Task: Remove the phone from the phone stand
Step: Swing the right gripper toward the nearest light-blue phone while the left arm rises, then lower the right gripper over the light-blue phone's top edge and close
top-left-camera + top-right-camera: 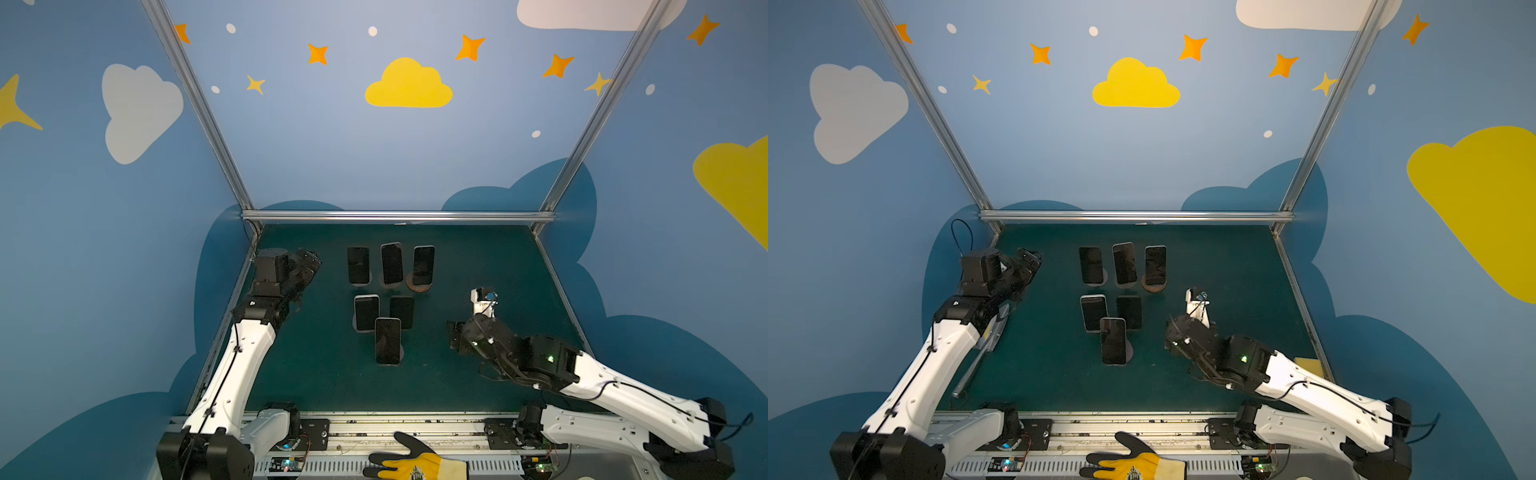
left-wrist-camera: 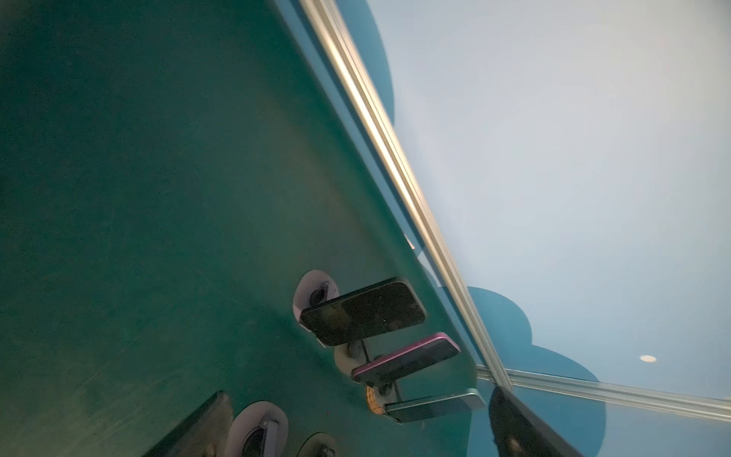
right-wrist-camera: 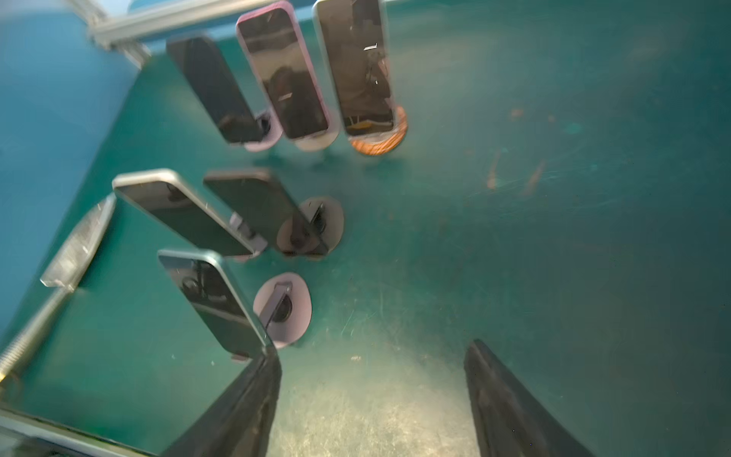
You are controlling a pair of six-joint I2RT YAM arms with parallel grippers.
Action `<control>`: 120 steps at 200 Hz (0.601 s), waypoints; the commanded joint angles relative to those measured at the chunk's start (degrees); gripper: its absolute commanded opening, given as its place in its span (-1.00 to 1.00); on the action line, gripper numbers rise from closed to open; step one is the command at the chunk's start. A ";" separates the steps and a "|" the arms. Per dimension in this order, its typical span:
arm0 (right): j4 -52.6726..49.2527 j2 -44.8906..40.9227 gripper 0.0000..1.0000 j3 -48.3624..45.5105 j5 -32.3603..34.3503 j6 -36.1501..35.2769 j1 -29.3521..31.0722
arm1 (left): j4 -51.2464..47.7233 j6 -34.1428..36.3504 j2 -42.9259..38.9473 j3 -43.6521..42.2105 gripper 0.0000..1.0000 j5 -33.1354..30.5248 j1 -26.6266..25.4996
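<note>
Standing on round pinkish stand [image 3: 300, 312], nearest phone [image 1: 387, 340]: dark screen, silver-blue rim; right end effector [image 3: 374, 350] spread at its 3 o'clock, left end effector [image 1: 311, 259] spread.

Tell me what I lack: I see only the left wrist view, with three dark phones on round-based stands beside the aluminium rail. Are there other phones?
Observer: Yes. In both top views three more phones stand nearer the robot on the dark green table. The nearest is the dark-screened phone with a silver rim.
Operator: Has the right arm taken one?
Observer: No. In the right wrist view the right gripper is open and empty. One black finger is close to that phone's lower edge, but whether they touch is unclear.
</note>
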 commanded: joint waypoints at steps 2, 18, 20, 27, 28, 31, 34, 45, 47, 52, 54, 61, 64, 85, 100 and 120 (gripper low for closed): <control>0.60 5.70 0.54 4.17 6.34 1.22 5.27 | 2.28 0.43 -1.70 -2.24 1.00 -0.56 -0.54; 1.39 10.67 0.74 7.79 8.12 0.89 8.28 | -0.38 1.97 -1.69 -0.89 1.00 -2.76 -0.61; 1.52 11.30 0.74 8.26 8.41 0.81 8.63 | -0.71 2.09 -1.79 -0.79 1.00 -3.00 -0.61; 2.19 13.31 0.75 9.74 9.18 0.24 9.82 | -1.28 2.43 -2.18 -0.55 1.00 -3.73 -0.59; 2.20 13.60 0.75 10.00 9.33 0.20 10.02 | -1.29 2.44 -2.22 -0.55 1.00 -3.81 -0.61; 2.31 14.76 0.75 10.67 9.78 0.15 10.40 | -1.23 2.41 -2.39 -0.59 1.00 -3.89 -0.64; 2.22 15.71 0.76 11.30 10.23 0.27 10.92 | -1.10 2.30 -2.55 -0.70 1.00 -3.90 -0.56; 1.78 19.06 0.78 13.83 12.75 0.84 12.32 | -0.28 1.45 -3.04 -1.30 1.00 -3.33 -0.48; 1.71 19.66 0.78 14.27 13.20 0.89 12.56 | -0.12 1.17 -3.18 -1.40 1.00 -3.12 -0.40; 1.56 21.13 0.78 15.22 14.51 1.48 13.11 | 0.29 0.56 -3.45 -1.79 1.00 -2.44 -0.27; 1.57 21.74 0.78 15.56 15.26 1.66 13.33 | 0.57 0.42 -3.52 -1.85 1.00 -2.13 -0.28; 1.96 23.71 0.79 16.42 18.09 3.26 13.99 | 1.30 0.04 -3.72 -2.35 1.00 -1.36 -0.12; 2.63 24.41 0.80 16.75 19.17 3.22 14.26 | 1.51 -0.07 -3.77 -2.50 1.00 -1.15 -0.12; 4.29 29.25 0.84 20.08 21.37 2.91 15.13 | 1.14 0.07 -4.01 -2.58 1.00 -1.32 0.13; 1.06 32.33 0.84 23.57 21.04 6.20 15.12 | 1.12 -0.14 -3.92 -2.61 1.00 -1.43 0.54; -4.88 35.65 0.84 28.00 21.26 11.55 14.96 | 1.77 -1.23 -3.37 -2.66 1.00 0.59 1.58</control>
